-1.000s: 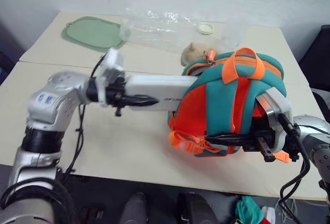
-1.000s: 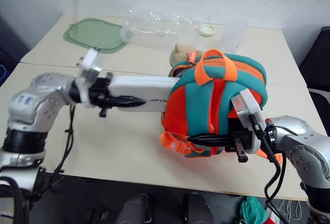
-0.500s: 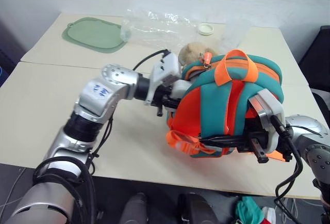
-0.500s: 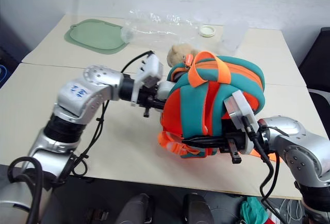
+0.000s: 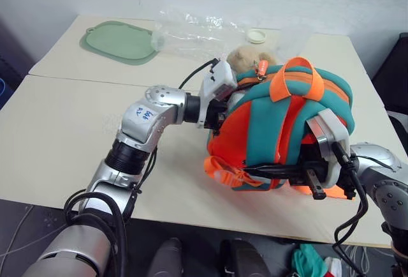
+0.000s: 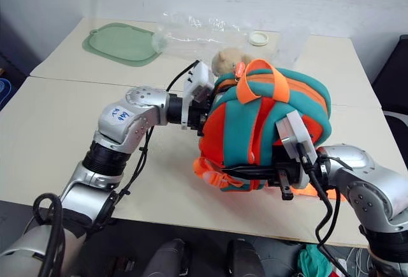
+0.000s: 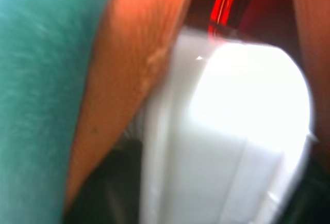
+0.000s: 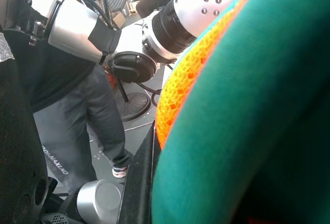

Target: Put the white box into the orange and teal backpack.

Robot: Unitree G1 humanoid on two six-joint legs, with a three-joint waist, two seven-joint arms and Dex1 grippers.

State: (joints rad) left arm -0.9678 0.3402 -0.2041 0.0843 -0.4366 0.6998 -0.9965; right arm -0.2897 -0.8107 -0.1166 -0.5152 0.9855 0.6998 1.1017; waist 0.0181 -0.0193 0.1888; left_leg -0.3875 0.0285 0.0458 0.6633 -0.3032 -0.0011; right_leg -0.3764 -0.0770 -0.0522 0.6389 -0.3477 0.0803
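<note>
Most of the white box seems buried inside the orange and teal backpack; left gripper grip can't be read, right gripper clamped on backpack, which should be kept braced

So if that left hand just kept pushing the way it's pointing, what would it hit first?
The white box, most likely. The left hand points into the backpack opening, and its wrist view shows the box right ahead, between the orange walls. Whether they already touch I can't tell.
</note>
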